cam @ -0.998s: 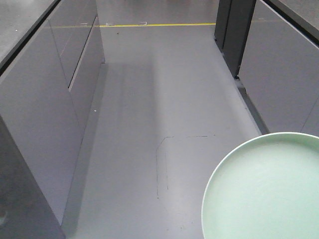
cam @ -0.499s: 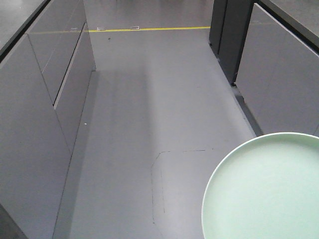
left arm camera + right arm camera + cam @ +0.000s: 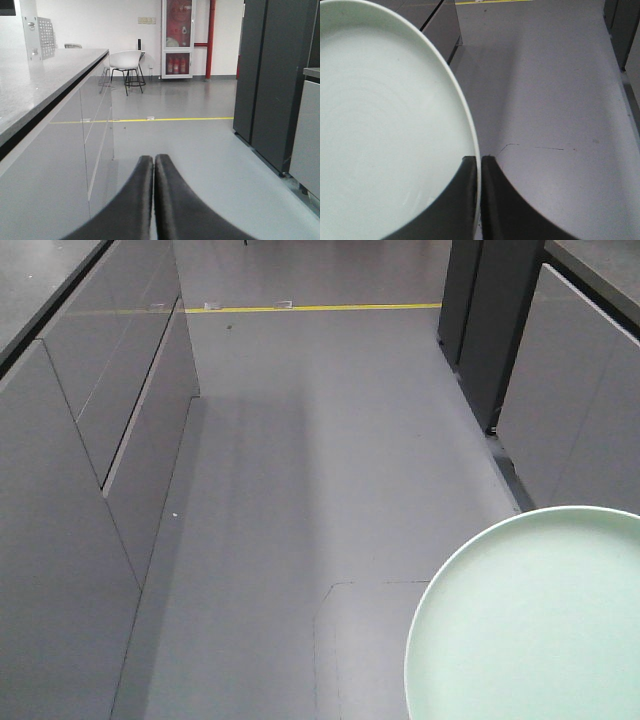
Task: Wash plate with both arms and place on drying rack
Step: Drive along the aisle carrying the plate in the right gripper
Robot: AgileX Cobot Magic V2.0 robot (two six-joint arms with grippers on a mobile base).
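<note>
Pale mint-green plate (image 3: pixel 530 620) at the lower right of the front-facing view, glossy face up, plain and unmarked, cut off by the right and bottom edges, held in the air above the grey floor (image 3: pixel 330 440). Gripped at the rim by the right hand (image 3: pixel 479 161): in the right wrist view, one dark finger (image 3: pixel 455 205) lying over the plate's face, the other (image 3: pixel 507 215) just outside the edge, with the thin rim running down the narrow gap between them. Left hand (image 3: pixel 153 158) closed on nothing, two dark fingers pressed together along their length, pointing level down an aisle. On the left of that aisle, a row of grey cabinet fronts (image 3: pixel 90 440) under a speckled grey table (image 3: pixel 35 80); on the right, a tall dark cabinet (image 3: pixel 490 320) and more grey fronts. Across the floor at the far end, a thin yellow line (image 3: pixel 320 308). Beyond it in the left wrist view, a white chair (image 3: pixel 126 60) against a pale wall and a red fire cabinet (image 3: pixel 177 40) with extinguishers behind glass. On the floor just left of the plate, a faint dark scuff outline.
</note>
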